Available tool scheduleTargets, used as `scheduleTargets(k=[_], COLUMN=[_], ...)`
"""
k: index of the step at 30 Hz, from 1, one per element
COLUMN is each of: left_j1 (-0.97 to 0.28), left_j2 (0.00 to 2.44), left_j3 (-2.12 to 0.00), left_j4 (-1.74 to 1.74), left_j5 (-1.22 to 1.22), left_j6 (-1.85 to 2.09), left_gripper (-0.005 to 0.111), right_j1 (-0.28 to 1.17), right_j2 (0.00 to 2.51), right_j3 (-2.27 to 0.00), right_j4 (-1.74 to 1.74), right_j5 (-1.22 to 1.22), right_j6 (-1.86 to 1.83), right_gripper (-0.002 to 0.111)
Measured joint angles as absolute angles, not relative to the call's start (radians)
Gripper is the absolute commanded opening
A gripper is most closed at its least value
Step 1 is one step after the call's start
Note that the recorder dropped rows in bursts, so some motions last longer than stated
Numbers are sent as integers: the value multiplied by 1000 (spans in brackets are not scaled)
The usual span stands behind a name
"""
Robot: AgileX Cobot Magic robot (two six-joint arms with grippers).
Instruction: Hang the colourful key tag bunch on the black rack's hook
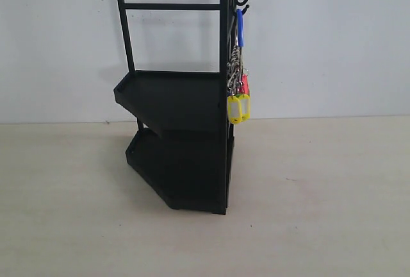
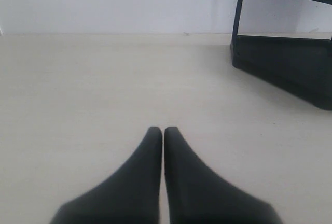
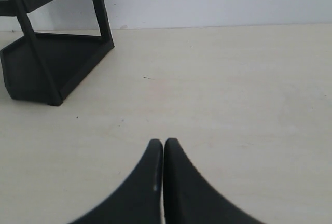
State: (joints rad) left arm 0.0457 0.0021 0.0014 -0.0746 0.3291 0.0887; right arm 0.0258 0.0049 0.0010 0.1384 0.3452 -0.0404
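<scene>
Exterior view shows the black rack (image 1: 182, 107) on the pale table (image 1: 320, 193); the colourful key tag bunch (image 1: 238, 75) hangs from the hook (image 1: 243, 9) at the rack's upper right post. Left gripper (image 2: 164, 130) and right gripper (image 3: 163, 142) are clenched empty, well apart from the rack.

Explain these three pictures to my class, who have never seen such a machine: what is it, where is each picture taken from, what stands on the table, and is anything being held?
It is a robot with two arms, each ending in a gripper. One camera off the arms shows the black rack on the pale table. The colourful key tag bunch hangs from a hook at the rack's top. The other two cameras sit on the wrists: one shows the left gripper, one the right gripper. Both are shut, hold nothing, and are apart from the rack.
</scene>
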Motion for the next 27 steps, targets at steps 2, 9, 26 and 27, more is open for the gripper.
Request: scheduleTargets(k=[2,9,26,27], left_j1=[46,46,46,46], left_j2=[2,2,2,2], left_j3=[1,1,1,1], left_j4=[-75,-75,-75,-75], left_j5=[329,329,329,329], left_j6=[89,89,89,89], left_gripper=[4,4,4,4], right_j1=[26,26,26,26], right_j2=[5,5,5,5], right_j3=[1,1,1,1], right_j4=[138,138,138,138], right_j5=[345,345,345,345], right_j6=[-38,-37,-27,-27], right_gripper=[0,0,0,0])
